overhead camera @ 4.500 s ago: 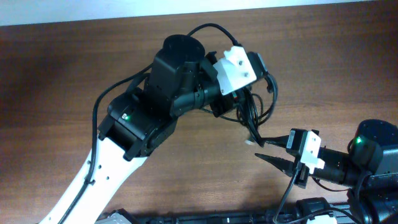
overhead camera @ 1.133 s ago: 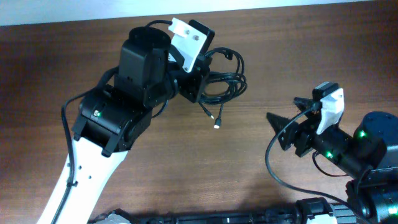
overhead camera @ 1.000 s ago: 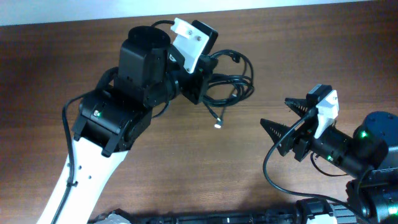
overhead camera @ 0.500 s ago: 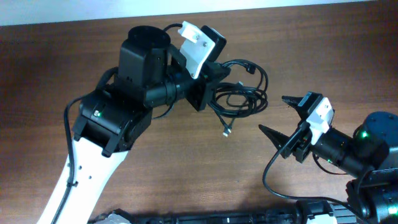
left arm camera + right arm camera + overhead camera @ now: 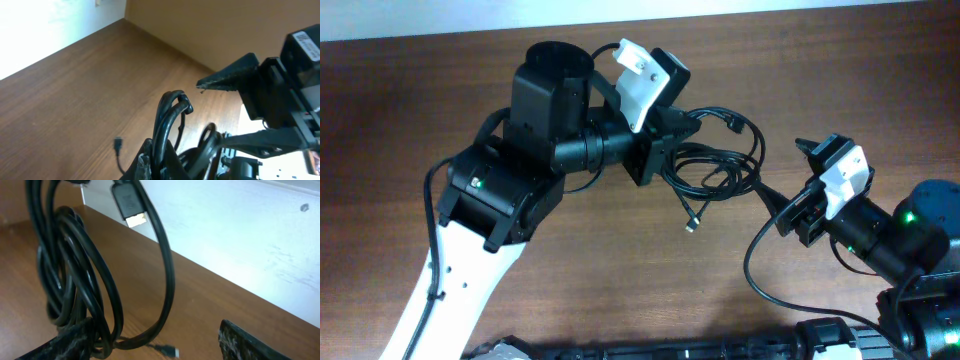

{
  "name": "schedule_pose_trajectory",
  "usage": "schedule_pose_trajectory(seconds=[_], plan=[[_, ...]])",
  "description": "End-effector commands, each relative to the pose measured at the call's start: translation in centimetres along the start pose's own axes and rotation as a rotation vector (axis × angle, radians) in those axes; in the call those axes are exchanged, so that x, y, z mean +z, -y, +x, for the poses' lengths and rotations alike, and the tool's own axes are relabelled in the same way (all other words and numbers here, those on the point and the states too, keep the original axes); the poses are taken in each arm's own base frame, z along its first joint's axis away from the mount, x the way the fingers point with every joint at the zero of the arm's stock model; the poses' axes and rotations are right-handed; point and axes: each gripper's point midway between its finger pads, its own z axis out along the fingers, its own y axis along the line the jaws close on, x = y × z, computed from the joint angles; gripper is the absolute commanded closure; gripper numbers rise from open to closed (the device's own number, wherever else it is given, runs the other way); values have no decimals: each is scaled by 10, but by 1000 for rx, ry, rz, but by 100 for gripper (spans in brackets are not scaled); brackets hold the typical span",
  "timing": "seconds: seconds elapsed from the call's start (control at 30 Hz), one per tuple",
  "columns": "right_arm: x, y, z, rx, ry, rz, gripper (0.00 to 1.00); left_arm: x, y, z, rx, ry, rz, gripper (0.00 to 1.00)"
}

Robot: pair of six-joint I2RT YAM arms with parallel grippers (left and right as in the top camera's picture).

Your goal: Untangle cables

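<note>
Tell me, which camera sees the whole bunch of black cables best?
The overhead view: the whole bunch of cables shows, held by the left gripper, with two plugs in view. The right wrist view shows only a few loops and a bright-tipped plug close up; the left wrist view, just loops above its jaws.

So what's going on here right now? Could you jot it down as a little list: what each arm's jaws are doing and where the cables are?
cables: black cords looped in one bundle, over the wooden table
left jaws: shut on the bundle
right jaws: open, right beside the loops, gripping nothing
loose end: plug trailing out of the bundle
</note>
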Motion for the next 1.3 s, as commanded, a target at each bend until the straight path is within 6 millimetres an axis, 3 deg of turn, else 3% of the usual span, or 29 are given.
schedule_pose_trajectory(seconds=[0.0,0.27,0.6,0.77,1.0,1.27], plan=[[-2,3,-6,4,9,20,23,-11,17,-10,44,38,55,100],[-2,3,-6,5,9,20,23,-10,19,-11,47,40,65,100],[5,9,-1,22,-16,31,23,0,51,-11,131,41,143,100],[4,26,5,25,-46,130,23,0,51,-10,131,40,144,100],[-15,81,24,258,-100,487,22,0,51,-10,129,37,144,100],[-20,86,35,289,-140,537,22,0,50,-10,134,38,137,100]])
